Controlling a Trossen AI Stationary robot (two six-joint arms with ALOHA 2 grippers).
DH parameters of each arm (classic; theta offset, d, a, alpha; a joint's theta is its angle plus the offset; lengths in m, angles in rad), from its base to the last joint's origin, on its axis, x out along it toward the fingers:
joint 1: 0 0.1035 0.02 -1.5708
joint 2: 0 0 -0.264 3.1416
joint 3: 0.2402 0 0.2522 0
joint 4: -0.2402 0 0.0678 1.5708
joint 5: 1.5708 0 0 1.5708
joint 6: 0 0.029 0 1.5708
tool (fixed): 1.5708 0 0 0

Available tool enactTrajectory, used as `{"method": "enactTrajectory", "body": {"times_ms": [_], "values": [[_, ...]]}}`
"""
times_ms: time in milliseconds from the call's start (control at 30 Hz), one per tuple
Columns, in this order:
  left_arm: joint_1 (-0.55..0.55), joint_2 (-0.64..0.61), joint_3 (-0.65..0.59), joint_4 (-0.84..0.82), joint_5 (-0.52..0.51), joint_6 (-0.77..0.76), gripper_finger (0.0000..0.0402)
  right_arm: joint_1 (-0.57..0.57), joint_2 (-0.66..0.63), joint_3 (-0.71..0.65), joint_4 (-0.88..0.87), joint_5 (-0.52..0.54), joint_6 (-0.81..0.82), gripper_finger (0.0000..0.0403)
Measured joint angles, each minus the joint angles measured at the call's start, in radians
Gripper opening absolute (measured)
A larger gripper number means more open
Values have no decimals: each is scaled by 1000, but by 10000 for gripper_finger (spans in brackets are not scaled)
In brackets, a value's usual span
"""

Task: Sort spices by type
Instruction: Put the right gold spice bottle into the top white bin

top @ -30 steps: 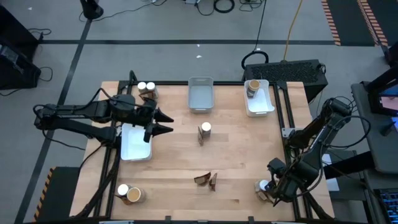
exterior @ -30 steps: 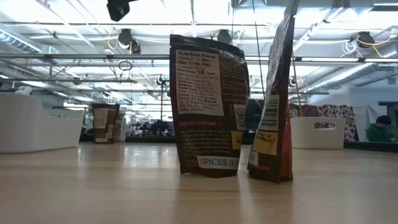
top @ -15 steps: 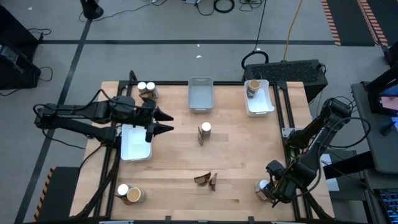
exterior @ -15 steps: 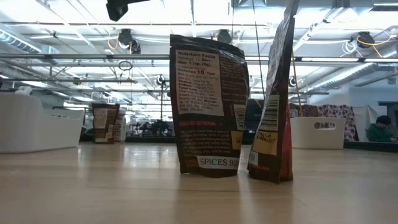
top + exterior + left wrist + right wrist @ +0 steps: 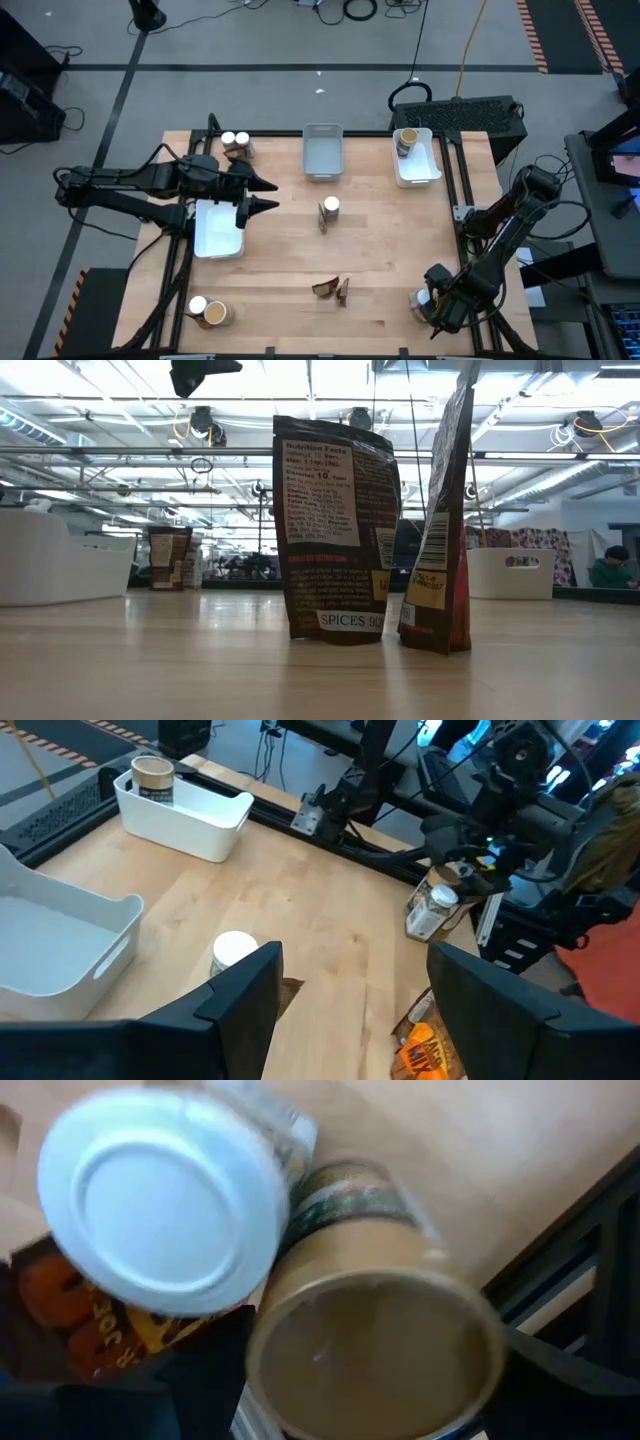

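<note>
— three trays are set on the wooden table (image 5: 380, 240): a white tray (image 5: 219, 228) near the left edge, a grey tray (image 5: 322, 152) at the far edge, and another white tray (image 5: 417, 160) toward the far right, with a tan-topped tub (image 5: 407, 140) in it. bare wood is left open across the middle.

— and the spices?

— a white-capped jar (image 5: 331, 207) is seen mid-table beside a packet. two dark-brown packets (image 5: 333, 289) stand upright near the front edge. jars (image 5: 235, 143) are grouped at the far left corner, a jar and tub (image 5: 207, 312) at the front left.

— the claws?

— the left gripper (image 5: 262, 194) is held released over the table beside the left tray. the right gripper (image 5: 432, 306) is spread at the front right corner, directly over a tub (image 5: 375, 1345) and a jar (image 5: 165, 1200), touching each other; whether either is grasped cannot be told. the orange packet (image 5: 90, 1330) beneath is mostly hidden.
</note>
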Motion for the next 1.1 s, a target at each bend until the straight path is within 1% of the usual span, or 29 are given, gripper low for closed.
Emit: {"method": "enactTrajectory", "body": {"times_ms": [267, 333, 467, 633, 967, 1033, 1100], "values": [[3, 0, 0, -4, -29, 28, 252, 0, 0, 0, 16, -4, 0, 252], [7, 0, 0, -6, -29, 32, 252, 0, -1, 0, 23, -4, 0, 244], [10, 0, 0, -12, -36, 53, 252, 0, -12, 0, 27, -2, -3, 246], [10, 0, 0, -12, -48, 56, 252, 0, -58, 0, -23, 3, 3, 252], [22, 0, 0, -12, -49, 75, 252, -14, -208, 0, -238, 12, 87, 249], [22, 0, 0, -12, -49, 79, 252, -28, -235, 0, -263, 52, 88, 249], [22, 0, 0, -12, -49, 80, 252, -51, -261, 0, -278, 119, 70, 248]]}}
